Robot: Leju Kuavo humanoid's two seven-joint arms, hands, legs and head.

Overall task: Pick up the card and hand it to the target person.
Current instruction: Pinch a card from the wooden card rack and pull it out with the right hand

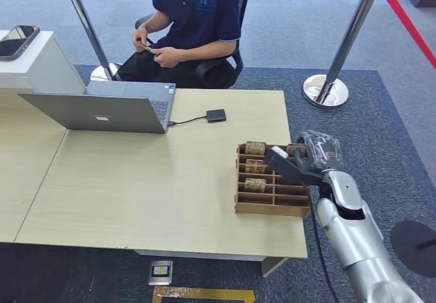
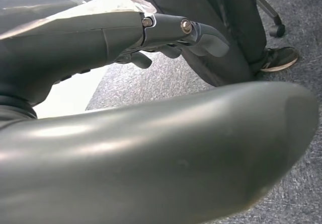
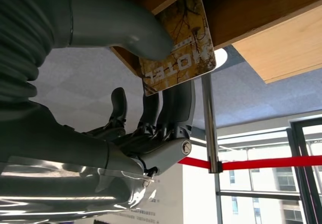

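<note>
Head view is showing the right hand (image 1: 313, 154) reaching over the far right corner of a wooden slotted card holder (image 1: 272, 208), which is sitting on the light wood table (image 1: 154, 180) near its right edge. Several patterned cards are standing in the holder's slots, among them one in the far left slot (image 1: 255, 148) and others lower down (image 1: 255, 185). Right wrist view is showing the same right hand (image 3: 167, 108) pinching a yellow-brown hotel card (image 3: 178, 43), with the thick grey thumb (image 3: 125, 27) pressing on one face and the darker fingers (image 3: 182, 103) backing the other; the card is sitting right against the wooden edge of the holder (image 3: 235, 12), and whether it is free of its slot cannot be told. A red barrier belt (image 3: 265, 162) on a chrome post (image 3: 209, 128) is showing behind the hand. In the head view an open grey laptop (image 1: 103, 109) is standing on the far left part of the table, with a cable running to a small black device (image 1: 216, 115) lying beside it. A person in a dark blue shirt (image 1: 197, 10) is sitting in an office chair beyond the table, holding something small in both hands. Left wrist view is showing the left hand (image 2: 174, 38) hanging over grey carpet (image 2: 167, 78) with its fingers (image 2: 205, 38) stretched out and holding nothing, near a person's dark shoe (image 2: 279, 58).
</note>
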